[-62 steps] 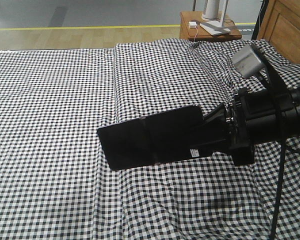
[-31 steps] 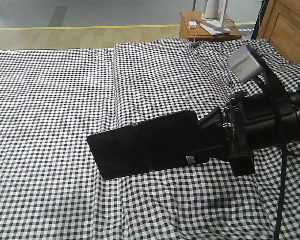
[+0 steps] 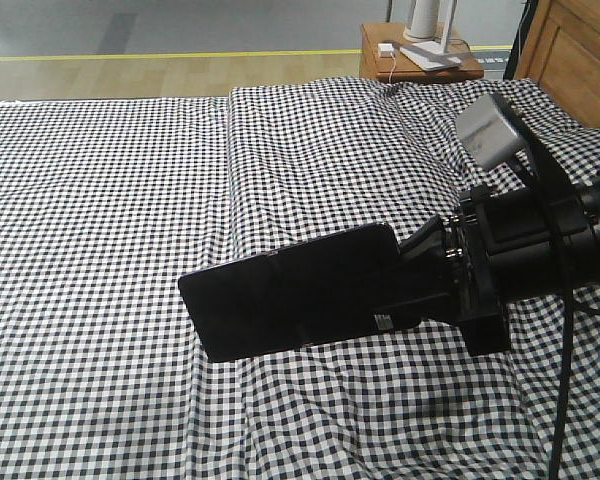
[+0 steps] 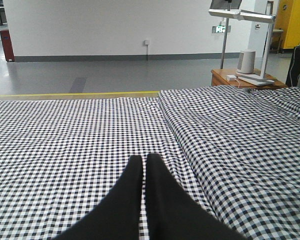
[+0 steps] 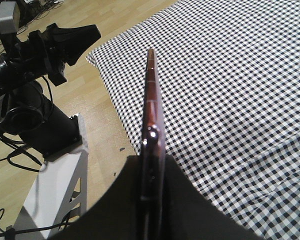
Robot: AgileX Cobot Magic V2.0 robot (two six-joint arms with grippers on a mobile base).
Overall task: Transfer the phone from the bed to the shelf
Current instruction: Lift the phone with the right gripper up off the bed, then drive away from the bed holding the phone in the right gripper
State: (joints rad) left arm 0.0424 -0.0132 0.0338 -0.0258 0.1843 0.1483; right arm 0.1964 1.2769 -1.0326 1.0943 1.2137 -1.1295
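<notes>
Checked bed (image 3: 100, 200) | phone (image 3: 290, 300) above it, clamped in right fingers (image 3: 425, 298) | left fingers (image 4: 122, 200) together | nightstand (image 3: 372, 65) behind

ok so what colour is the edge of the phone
Pinkish-gold, a thin metallic rim on the black phone; the right wrist view shows it best.
</notes>
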